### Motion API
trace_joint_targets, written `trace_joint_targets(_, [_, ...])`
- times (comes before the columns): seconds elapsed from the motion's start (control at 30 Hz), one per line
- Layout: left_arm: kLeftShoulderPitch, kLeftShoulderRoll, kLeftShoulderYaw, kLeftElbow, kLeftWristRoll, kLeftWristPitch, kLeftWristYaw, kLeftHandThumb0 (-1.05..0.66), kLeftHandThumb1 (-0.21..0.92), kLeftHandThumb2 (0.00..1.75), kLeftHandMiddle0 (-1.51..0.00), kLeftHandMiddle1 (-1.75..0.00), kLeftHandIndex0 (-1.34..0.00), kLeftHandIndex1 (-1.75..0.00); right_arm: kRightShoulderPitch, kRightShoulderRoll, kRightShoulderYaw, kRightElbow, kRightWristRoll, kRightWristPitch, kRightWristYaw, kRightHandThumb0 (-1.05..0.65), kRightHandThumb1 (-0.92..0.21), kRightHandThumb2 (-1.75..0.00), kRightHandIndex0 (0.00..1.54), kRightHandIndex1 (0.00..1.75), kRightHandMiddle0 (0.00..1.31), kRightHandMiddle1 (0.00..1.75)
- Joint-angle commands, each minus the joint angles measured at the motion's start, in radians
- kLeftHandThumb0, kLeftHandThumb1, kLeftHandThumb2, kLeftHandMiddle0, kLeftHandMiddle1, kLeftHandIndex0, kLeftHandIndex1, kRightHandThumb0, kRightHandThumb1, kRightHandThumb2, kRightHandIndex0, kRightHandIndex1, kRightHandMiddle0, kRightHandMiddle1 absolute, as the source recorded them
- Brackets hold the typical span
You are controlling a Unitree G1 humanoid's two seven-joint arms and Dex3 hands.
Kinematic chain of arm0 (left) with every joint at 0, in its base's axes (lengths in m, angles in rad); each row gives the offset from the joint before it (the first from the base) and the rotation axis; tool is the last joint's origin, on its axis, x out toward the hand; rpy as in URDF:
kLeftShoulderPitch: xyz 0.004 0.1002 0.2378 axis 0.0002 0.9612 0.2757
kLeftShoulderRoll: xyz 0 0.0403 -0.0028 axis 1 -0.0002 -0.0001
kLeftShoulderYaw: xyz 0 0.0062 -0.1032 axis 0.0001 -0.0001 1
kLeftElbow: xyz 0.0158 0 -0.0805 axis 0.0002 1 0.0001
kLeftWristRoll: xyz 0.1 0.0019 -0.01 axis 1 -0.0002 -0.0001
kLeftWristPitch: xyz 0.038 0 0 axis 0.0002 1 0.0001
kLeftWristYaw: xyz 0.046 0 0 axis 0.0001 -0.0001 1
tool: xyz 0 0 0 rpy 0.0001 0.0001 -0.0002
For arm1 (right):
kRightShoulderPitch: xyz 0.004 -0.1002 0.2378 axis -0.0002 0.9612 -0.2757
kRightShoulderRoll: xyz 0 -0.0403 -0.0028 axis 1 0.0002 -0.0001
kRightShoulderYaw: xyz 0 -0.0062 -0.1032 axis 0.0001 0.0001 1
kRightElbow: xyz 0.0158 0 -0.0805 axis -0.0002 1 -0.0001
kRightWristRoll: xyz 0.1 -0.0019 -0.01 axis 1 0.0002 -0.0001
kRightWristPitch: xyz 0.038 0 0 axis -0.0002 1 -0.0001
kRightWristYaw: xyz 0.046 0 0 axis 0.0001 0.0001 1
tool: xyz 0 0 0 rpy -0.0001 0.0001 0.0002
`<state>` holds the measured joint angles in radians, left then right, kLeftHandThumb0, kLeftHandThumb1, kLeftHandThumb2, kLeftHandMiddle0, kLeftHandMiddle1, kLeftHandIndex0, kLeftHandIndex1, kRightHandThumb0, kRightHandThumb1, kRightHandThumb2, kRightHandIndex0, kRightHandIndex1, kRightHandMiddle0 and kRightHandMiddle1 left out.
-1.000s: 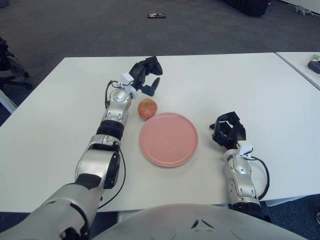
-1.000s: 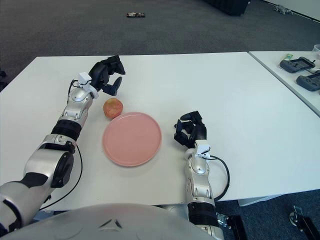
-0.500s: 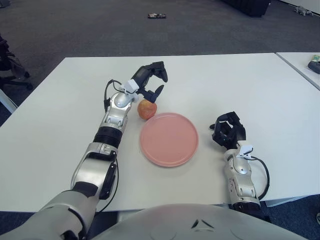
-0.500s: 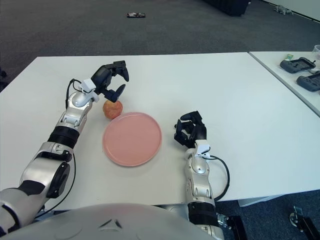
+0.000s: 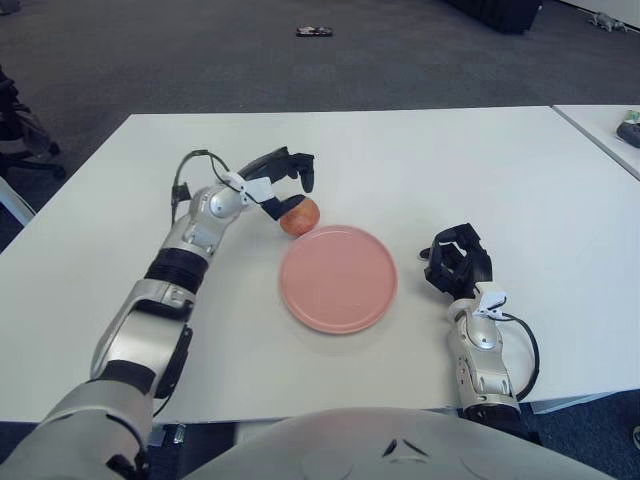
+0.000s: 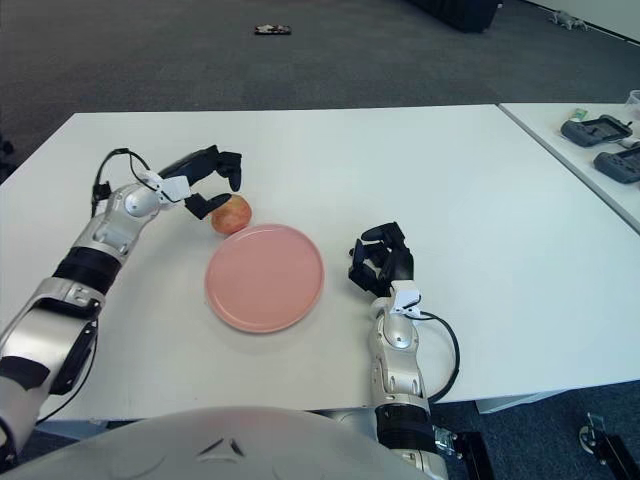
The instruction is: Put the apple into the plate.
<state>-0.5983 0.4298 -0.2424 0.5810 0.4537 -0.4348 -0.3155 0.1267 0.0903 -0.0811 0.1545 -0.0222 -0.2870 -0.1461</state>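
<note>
A red-yellow apple (image 5: 300, 215) sits on the white table (image 5: 450, 170), just off the far-left rim of the pink plate (image 5: 338, 278). My left hand (image 5: 287, 188) reaches in low from the left. Its fingers are spread around the apple's left and far side, with the thumb (image 5: 271, 208) against the apple's left and the upper fingers (image 5: 303, 167) arched above it. They are not closed on it. My right hand (image 5: 457, 262) rests on the table right of the plate, fingers curled and empty. The plate is empty.
A second table at the right holds dark devices (image 6: 590, 128). A small dark object (image 5: 313, 31) lies on the carpet beyond the table. A chair (image 5: 15, 130) stands at the far left.
My left arm has swung out to the left and dropped, bringing the hand down beside the apple. The apple has shifted slightly right toward the plate. The right hand has not moved.
</note>
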Motion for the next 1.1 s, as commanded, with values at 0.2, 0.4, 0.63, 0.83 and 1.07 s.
trace_joint_targets(0.2, [-0.053, 0.164, -0.077, -0.047, 0.219, -0.052, 0.070, -0.79, 0.28, 1.05, 0.00, -0.45, -0.01, -0.58, -0.007, -0.003, 0.006, 0.013, -0.006, 0.007, -0.002, -0.41, -0.53, -1.07, 0.65, 1.33, 0.44, 1.75])
trace_joint_targets(0.4, [-0.068, 0.198, -0.113, -0.030, 0.293, -0.089, 0.135, -0.94, 0.44, 0.93, 0.00, -0.08, 0.00, -0.09, -0.008, 0.000, 0.005, 0.010, 0.000, 0.011, -0.001, -0.41, -0.53, -1.06, 0.65, 1.32, 0.44, 1.75])
trace_joint_targets(0.63, [-0.108, 0.232, -0.176, 0.036, 0.397, -0.170, 0.256, -1.00, 0.58, 0.80, 0.00, -0.01, 0.00, -0.01, -0.008, 0.001, 0.005, 0.004, 0.004, 0.021, 0.002, -0.41, -0.55, -1.04, 0.65, 1.31, 0.43, 1.75])
trace_joint_targets(0.83, [-0.145, 0.244, -0.226, 0.102, 0.460, -0.218, 0.323, -1.04, 0.65, 0.72, 0.00, 0.00, 0.00, 0.00, -0.008, 0.003, 0.005, 0.003, 0.010, 0.021, 0.003, -0.41, -0.55, -1.04, 0.65, 1.31, 0.43, 1.75])
trace_joint_targets(1.07, [-0.182, 0.248, -0.275, 0.156, 0.513, -0.257, 0.371, -1.05, 0.67, 0.70, 0.00, 0.00, 0.00, 0.00, -0.008, 0.002, 0.008, 0.000, 0.003, 0.023, -0.001, -0.41, -0.52, -1.07, 0.66, 1.32, 0.45, 1.75])
